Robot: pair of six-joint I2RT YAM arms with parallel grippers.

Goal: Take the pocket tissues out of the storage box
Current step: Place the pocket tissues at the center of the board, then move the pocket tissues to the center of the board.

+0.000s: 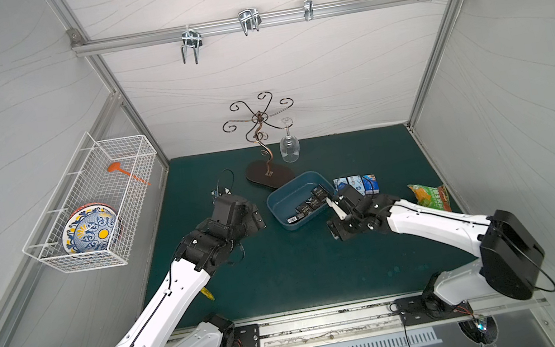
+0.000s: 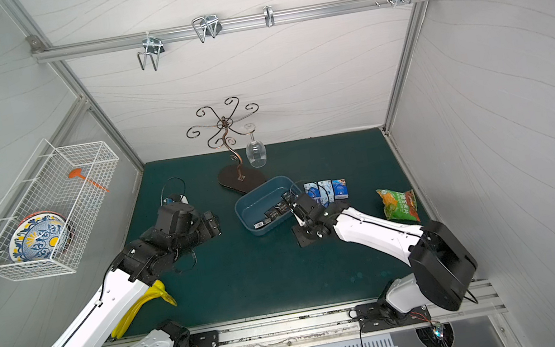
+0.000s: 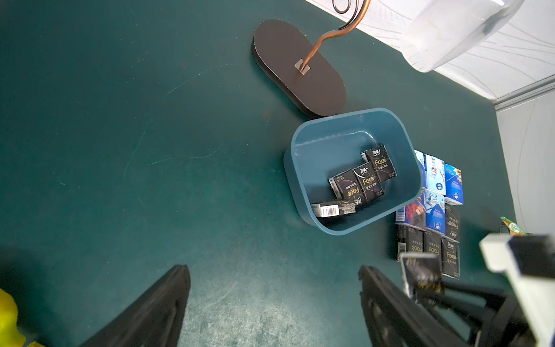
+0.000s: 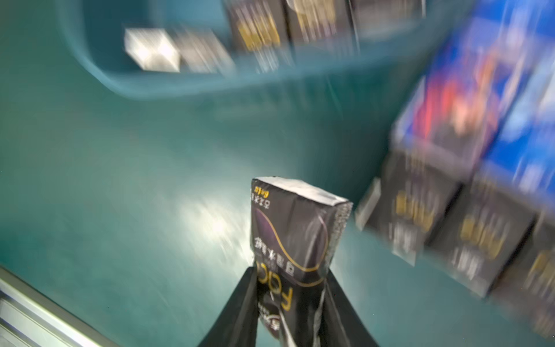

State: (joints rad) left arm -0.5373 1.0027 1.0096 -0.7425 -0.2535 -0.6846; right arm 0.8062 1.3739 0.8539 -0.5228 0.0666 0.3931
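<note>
The gold word "Face" stands on the black pocket tissues point(image 3: 380, 163) in the storage box point(image 3: 303, 192); the small white lettering around it is too fine to read. One side-lying pack point(image 3: 330, 210) shows a white barcode label. The black packs outside point(image 3: 450, 255) on the desk point(image 3: 120, 150) carry "Face" too. The held pack point(image 4: 294, 234) in the right end effector point(image 4: 291, 270) shows gold "Fac", partly covered. The snack bag point(image 1: 430, 197) bears white characters, unreadable.

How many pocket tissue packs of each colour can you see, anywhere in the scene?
Black packs: 9 (4 in the storage box, 4 on the table, 1 in the right gripper)
Blue packs: 5, on the table
Total: 14
</note>
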